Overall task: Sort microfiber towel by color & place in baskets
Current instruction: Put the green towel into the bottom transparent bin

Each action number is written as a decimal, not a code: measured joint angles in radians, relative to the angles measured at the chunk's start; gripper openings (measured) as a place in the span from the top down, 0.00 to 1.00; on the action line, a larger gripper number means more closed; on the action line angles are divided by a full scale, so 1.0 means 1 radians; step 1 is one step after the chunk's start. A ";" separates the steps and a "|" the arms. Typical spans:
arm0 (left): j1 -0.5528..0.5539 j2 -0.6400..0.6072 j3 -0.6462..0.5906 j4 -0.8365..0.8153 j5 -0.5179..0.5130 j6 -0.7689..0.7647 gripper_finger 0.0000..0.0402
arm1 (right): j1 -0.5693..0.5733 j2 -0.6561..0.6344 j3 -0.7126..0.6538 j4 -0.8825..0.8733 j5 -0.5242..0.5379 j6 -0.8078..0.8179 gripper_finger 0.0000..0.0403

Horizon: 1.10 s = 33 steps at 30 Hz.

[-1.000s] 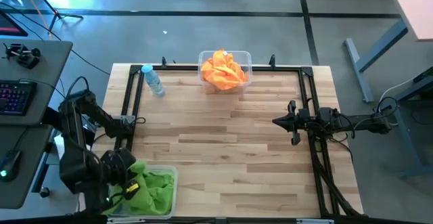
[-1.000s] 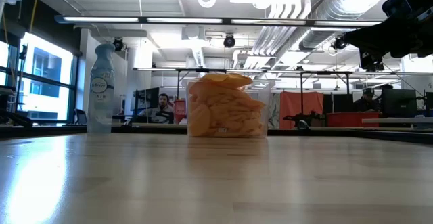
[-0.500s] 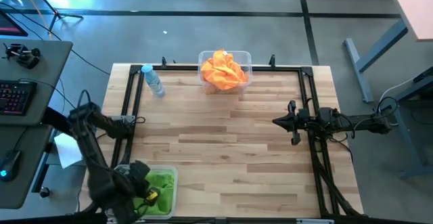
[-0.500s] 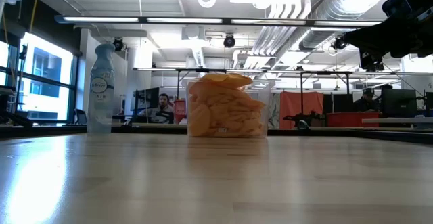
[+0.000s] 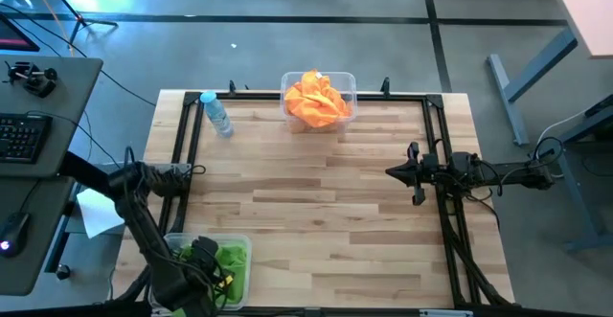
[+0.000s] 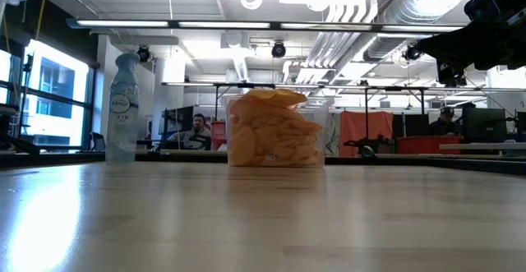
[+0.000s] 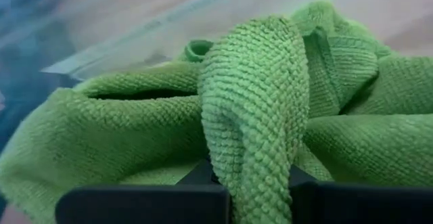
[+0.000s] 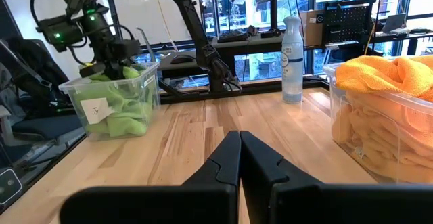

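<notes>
Left gripper (image 5: pixel 204 269) pinches a green towel (image 7: pixel 257 116) inside its basket (image 8: pixel 115 102); right gripper (image 8: pixel 239 158) pressed together; bottle (image 6: pixel 122 108) reads "Febreze".

Two baskets (image 5: pixel 319 80) (image 5: pixel 231 252), two towel (image 5: pixel 317 100) (image 5: pixel 228 261) heaps, one spray bottle (image 5: pixel 216 114), two arms.

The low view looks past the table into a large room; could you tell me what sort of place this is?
Probably an open-plan robotics lab or workshop: exposed ceiling ducts, rows of workbenches with equipment, and a person seated at a desk far behind the tub of orange towels.
</notes>
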 joint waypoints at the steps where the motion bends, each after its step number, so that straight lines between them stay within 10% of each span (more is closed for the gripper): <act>1: 0.000 0.000 -0.009 0.013 -0.003 0.000 1.00 | 0.000 0.000 0.000 0.000 0.000 0.000 1.00; 19: 0.000 -0.017 -0.050 0.051 -0.043 0.017 0.78 | 0.000 0.000 0.000 0.000 0.000 0.000 1.00; 33: -0.001 -0.283 -0.050 0.029 -0.042 0.118 0.67 | 0.000 0.000 0.000 0.000 0.000 0.000 1.00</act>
